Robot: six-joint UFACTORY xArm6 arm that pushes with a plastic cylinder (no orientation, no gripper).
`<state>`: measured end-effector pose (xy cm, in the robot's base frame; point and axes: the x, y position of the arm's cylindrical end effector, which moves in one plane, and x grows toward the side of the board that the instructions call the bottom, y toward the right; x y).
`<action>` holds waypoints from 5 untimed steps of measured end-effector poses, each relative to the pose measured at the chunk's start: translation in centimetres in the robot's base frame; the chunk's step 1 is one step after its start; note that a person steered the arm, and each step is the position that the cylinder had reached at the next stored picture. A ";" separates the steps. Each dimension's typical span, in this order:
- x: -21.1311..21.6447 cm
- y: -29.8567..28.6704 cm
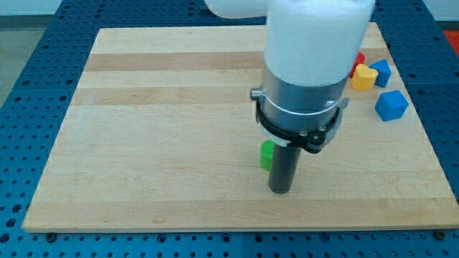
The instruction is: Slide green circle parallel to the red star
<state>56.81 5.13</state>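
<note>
The green circle (267, 155) lies on the wooden board (165, 129), below the middle, and is mostly hidden behind my rod. My tip (280, 190) rests on the board just to the right of and below the green block, touching or nearly touching it. A red block (358, 59) shows as a sliver at the view's upper right, behind the arm's body; its shape cannot be made out.
A yellow block (363, 77) sits at the upper right beside the red one. Two blue blocks lie near the board's right edge, one (380, 72) above and a blue cube (391, 105) lower. The arm's white and grey body (308, 64) hides the board's top middle.
</note>
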 end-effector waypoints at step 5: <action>-15.9 -0.2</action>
<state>40.96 4.94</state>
